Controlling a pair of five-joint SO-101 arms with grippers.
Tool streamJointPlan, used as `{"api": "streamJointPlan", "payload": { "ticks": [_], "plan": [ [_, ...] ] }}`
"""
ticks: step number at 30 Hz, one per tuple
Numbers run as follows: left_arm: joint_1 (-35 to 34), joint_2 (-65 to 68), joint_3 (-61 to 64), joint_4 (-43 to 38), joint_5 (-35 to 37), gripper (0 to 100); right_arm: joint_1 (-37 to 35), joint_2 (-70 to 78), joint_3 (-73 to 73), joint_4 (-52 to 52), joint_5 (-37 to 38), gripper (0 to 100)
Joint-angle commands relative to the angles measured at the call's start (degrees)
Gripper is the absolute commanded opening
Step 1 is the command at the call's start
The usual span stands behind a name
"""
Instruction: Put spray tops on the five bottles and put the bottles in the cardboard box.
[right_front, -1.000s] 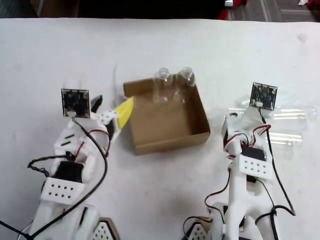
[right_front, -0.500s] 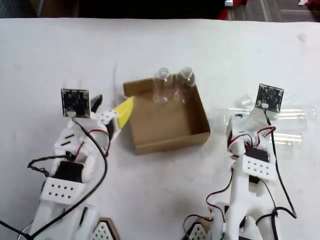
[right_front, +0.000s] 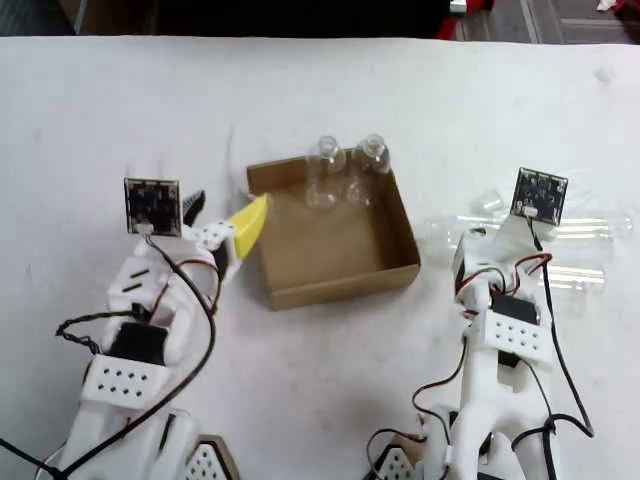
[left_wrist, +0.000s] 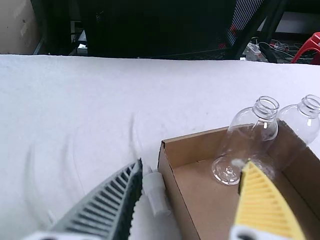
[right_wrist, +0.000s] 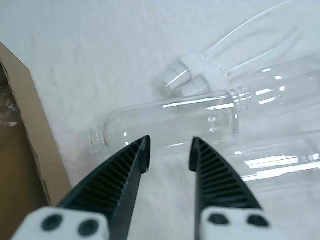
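White table, dark room behind, with the cardboard box (right_front: 335, 245) mid-table between the 2 arms. 2 bottles (right_front: 322, 168) stand upright inside the box against its far wall. Their necks are open with no spray tops on, so they still need capping. Left gripper (left_wrist: 192, 167) hovers at the box's corner on its own side, fingers spread wide, holding nothing. 1 small white piece (left_wrist: 154, 192), probably a spray top, lies on the table just outside the box wall, between those fingers. Right gripper (right_wrist: 169, 150) is off the box's other side, fingers parted a little and empty. It is lined up over 1 clear bottle (right_wrist: 165, 122) lying flat, likely set for a grab. Other bottles (right_wrist: 285, 85) lie beside it, plus 2 spray tops (right_wrist: 187, 79) just next to it, all outside the box.
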Motion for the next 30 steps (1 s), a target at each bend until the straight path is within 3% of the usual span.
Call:
{"api": "streamJointPlan", "payload": {
  "ticks": [1, 5, 9, 12, 20, 26, 30],
  "plan": [
    [-0.40, -1.80, -0.53, -1.49, -0.53, 29, 1.80, -0.57, -2.37, -0.48, 0.62, 2.7],
    [-0.40, -1.80, -0.53, -1.49, -0.53, 29, 6.29, 0.22, -9.05, 4.44, 0.18, 13.7],
    [-0.31, -1.80, -0.53, -1.49, -0.53, 29, 7.96, 6.46, -22.86, 19.21, 0.79, 11.1],
    [-0.40, -1.80, -0.53, -1.49, -0.53, 29, 8.31, 16.31, -32.70, 23.34, 2.29, 9.8],
    [0.13, -1.80, -0.53, -1.49, -4.66, 29, 11.21, 39.60, -60.40, 37.23, 20.48, 10.5],
    [0.13, -1.80, -0.53, -1.49, -4.92, 29, 11.30, 42.95, -70.42, 43.03, 43.78, 10.5],
    [0.13, -1.80, -0.62, -1.49, -4.92, 29, 10.68, 40.31, -71.47, 47.60, 51.25, 10.5]
  ]
}}
